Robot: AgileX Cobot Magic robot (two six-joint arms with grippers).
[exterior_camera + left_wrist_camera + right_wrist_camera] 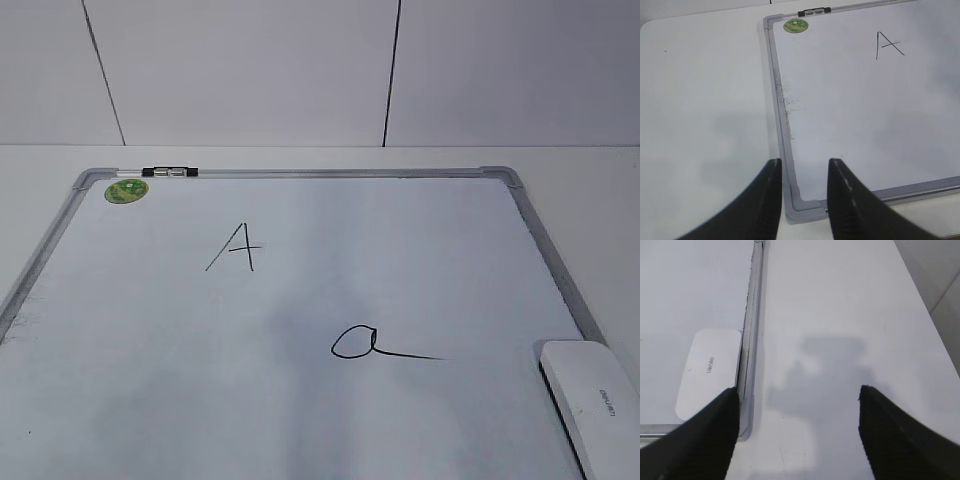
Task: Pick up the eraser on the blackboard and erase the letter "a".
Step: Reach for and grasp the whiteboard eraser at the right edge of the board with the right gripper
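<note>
Your eraser [592, 402] lies flat at the blackboard's [420, 240] 4 o'clock corner, against the right frame, untouched. The letter "a" [372, 344] sits at its 9 o'clock, intact; the capital "A" [234, 247] lies toward 11. Your right gripper [797, 395] hovers over the bare table [850, 315], fingers spread wide. Your left gripper [805, 167] hangs above the board's near-left corner, fingers slightly parted, holding nothing.

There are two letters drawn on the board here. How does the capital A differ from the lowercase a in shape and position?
The capital A is angular, built from straight strokes with a crossbar; the lowercase a is a round loop with a long tail running right. The capital A sits farther back and left on the board, nearer the green sticker; the lowercase a lies nearer the front and right, closer to the eraser. Both are thin black hand-drawn marks, untouched.
</note>
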